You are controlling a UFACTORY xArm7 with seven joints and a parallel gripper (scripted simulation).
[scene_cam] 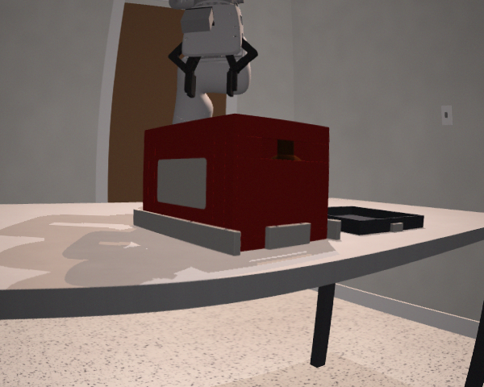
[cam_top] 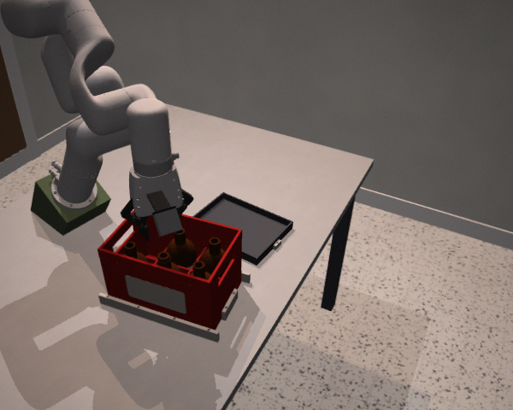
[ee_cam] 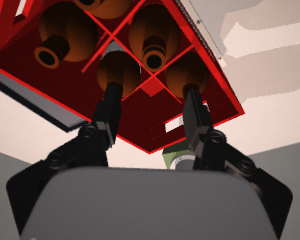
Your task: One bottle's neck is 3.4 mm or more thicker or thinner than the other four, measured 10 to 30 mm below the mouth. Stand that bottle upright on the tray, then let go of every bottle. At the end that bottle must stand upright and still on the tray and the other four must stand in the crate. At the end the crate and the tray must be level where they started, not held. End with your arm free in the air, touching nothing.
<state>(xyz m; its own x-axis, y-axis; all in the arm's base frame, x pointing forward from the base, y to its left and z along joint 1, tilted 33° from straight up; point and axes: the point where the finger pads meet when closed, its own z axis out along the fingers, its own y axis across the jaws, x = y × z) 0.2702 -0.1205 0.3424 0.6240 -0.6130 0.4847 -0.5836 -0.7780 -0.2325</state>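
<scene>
Hovering above the crate [scene_cam: 234, 183], hand [scene_cam: 210, 85] downward, fingers apart, empty.

The arm [cam_top: 93, 110] rises from its base near the bench's back left corner, folds over and drops its last link straight down; the gripper [scene_cam: 210, 85] points downward, fingers spread apart, nothing between them.

My fingers [scene_cam: 189, 81] are showing black under a pale grey body; the crate [cam_top: 168, 282] is showing red with a grey panel; the bottles [ee_cam: 154, 30] are looking amber brown, perhaps darker at the mouths; the tray [cam_top: 250, 252] is showing black with a grey floor; the floor [cam_top: 380, 318] is showing speckled beige.
</scene>
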